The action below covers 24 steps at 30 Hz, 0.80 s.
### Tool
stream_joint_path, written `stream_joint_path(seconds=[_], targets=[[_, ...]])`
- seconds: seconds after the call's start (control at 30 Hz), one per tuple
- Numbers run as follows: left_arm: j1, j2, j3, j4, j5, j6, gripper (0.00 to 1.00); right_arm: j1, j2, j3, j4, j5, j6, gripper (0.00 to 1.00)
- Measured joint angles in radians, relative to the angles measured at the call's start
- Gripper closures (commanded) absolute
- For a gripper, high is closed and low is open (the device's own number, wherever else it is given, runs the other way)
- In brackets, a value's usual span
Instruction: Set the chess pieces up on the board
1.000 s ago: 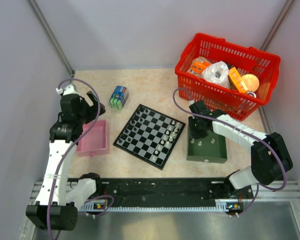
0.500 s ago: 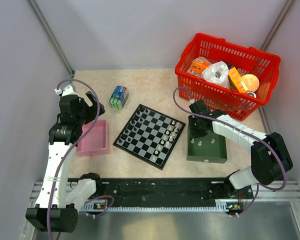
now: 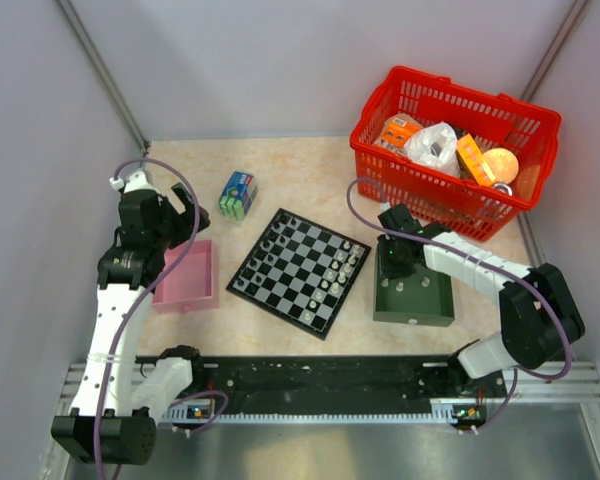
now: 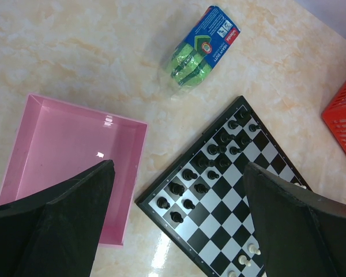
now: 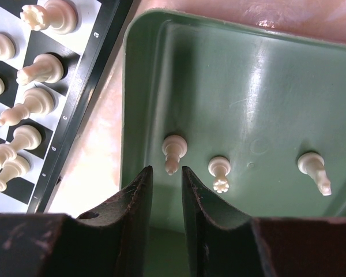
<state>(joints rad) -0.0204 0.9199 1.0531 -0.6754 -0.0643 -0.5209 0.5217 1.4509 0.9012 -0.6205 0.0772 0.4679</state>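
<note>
Slippage is my main worry. The right end effector (image 5: pixel 166 173) sits low in the green tray (image 5: pixel 265 86), at the lower centre of its wrist view. Its jaws are parted only narrowly and clamp nothing. The pale pawn (image 5: pixel 174 153) has just its thin end at the mouth of that gap, clear of both fingers (image 5: pixel 139 196). A pinch catching so little could, I judge, squirt it out or knock it into the next piece (image 5: pixel 220 173), just to its right. The tray wall close on the left may also foul a finger. The pawn stands upright. The board (image 3: pixel 300 270), mid-frame in the top view, is crowded on its tray side, so a careless placement could topple neighbours.

The left end effector (image 4: pixel 177 166) hangs released, spread wide, above the pink tray's back edge.

Counts:
- Three pale pieces in the tray, as the right wrist shows it.
- About eight pale pieces (image 5: pixel 40 68) on the board's visible strip, some cut off.
- Roughly fourteen dark pieces (image 4: pixel 189 173), too bunched to be sure.
- One board, one green tray, one pink tray, one red basket (image 3: pixel 430 195) and one green pack (image 4: pixel 202 46).
</note>
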Motion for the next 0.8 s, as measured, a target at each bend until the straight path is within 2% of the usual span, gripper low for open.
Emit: stream_joint_path(seconds=[0.8], targets=[[0.000,0.001,0.000,0.001,0.005,0.000,0.01,0.000,0.005,-0.025,0.006,-0.001,0.000,0.74]])
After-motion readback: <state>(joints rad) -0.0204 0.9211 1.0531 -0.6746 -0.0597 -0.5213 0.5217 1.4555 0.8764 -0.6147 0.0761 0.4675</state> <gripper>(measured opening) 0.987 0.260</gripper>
